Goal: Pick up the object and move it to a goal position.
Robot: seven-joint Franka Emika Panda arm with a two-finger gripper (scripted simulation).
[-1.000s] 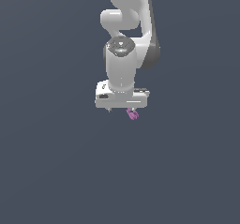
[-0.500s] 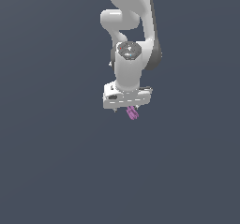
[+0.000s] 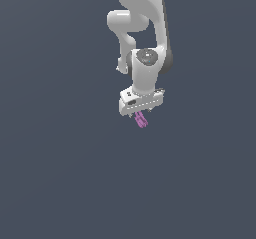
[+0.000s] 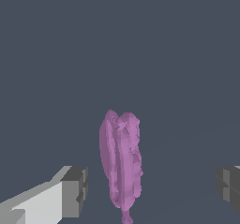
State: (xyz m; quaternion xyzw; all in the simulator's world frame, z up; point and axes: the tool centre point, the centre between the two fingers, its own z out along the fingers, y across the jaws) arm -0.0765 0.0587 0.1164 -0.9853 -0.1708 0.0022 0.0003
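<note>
Glossy white Franka arm, smooth-shelled with rounded joints, above a flat, featureless slate-grey tabletop whose edges lie out of frame. Gripper spread wide, dark ridged fingertips well apart, touching nothing. Lumpy purple-magenta object, elongated and coarsely faceted, between the fingertips just below the boxy white gripper block, clear of both pads in the wrist view.

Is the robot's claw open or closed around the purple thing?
Open. In the wrist view both fingers stand apart from the purple object, with gaps either side.
</note>
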